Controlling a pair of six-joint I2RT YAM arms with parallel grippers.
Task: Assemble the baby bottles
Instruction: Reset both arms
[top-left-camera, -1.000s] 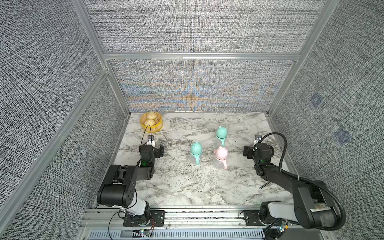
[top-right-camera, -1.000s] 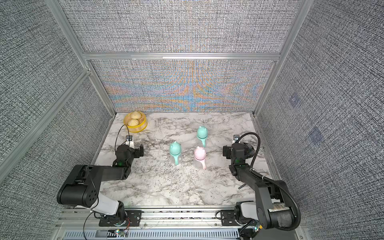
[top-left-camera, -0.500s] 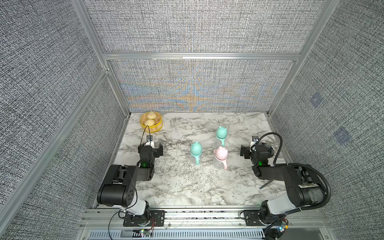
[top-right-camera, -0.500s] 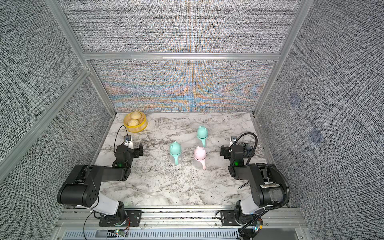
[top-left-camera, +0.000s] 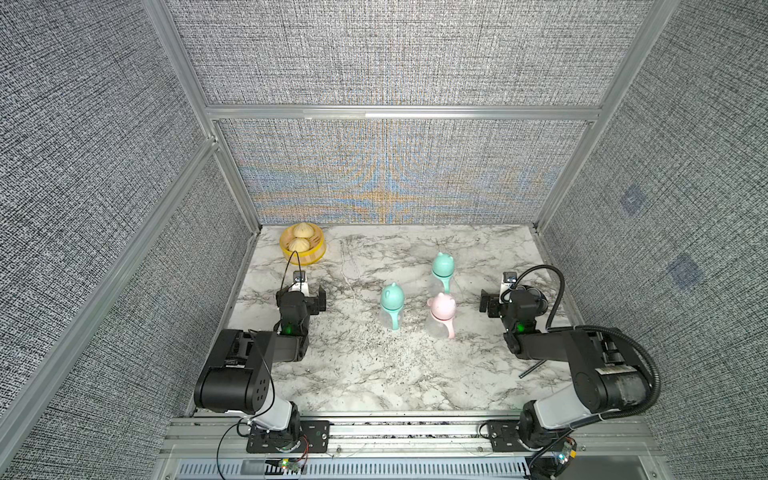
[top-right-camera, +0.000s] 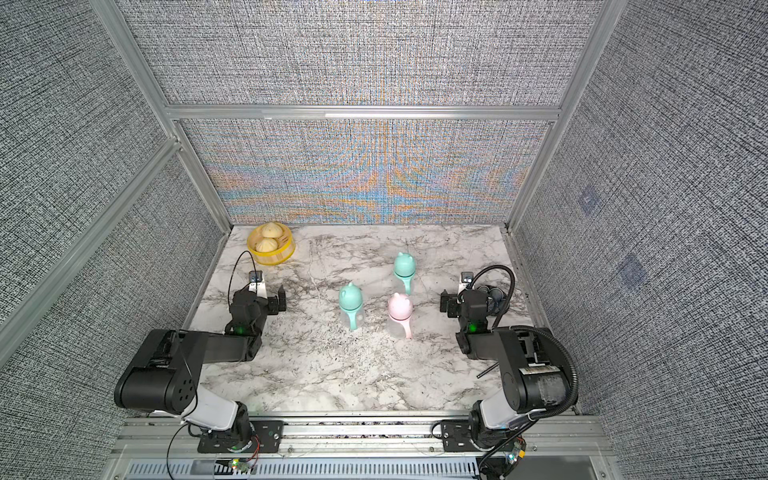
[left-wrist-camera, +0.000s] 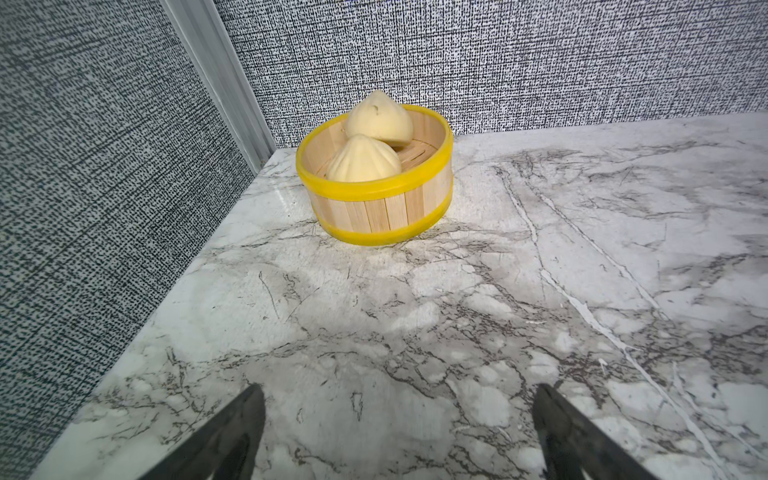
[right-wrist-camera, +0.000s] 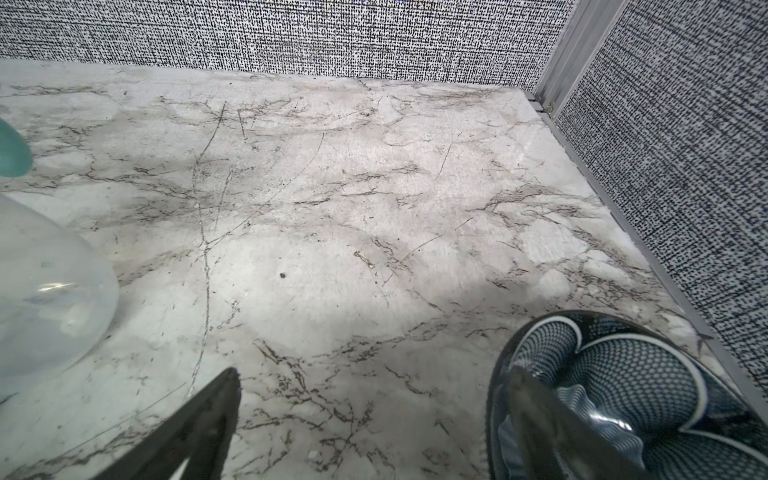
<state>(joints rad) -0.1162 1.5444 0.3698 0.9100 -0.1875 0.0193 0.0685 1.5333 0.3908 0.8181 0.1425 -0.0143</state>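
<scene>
Three baby bottles stand upright mid-table, each clear with an eared cap on: a mint one (top-left-camera: 392, 297) (top-right-camera: 350, 299), a mint one farther back (top-left-camera: 442, 266) (top-right-camera: 404, 266), and a pink one (top-left-camera: 443, 307) (top-right-camera: 400, 307). My left gripper (top-left-camera: 301, 293) (left-wrist-camera: 397, 388) rests low at the table's left side, open, with only bare marble between its fingers. My right gripper (top-left-camera: 511, 297) (right-wrist-camera: 374, 374) sits low at the right side, open and empty. In the right wrist view a clear bottle body (right-wrist-camera: 41, 291) shows at the picture's edge.
A yellow steamer basket (top-left-camera: 303, 249) (left-wrist-camera: 374, 208) with two buns stands in the back left corner, ahead of the left gripper. A dark patterned bowl (top-left-camera: 536, 293) (right-wrist-camera: 623, 374) lies under the right gripper's outer finger. A thin black rod (top-left-camera: 532, 369) lies by the right arm. Walls enclose three sides.
The right arm's elbow has moved away from the front rail while its gripper stayed by the bowl. The left arm and the bottles have not moved.
</scene>
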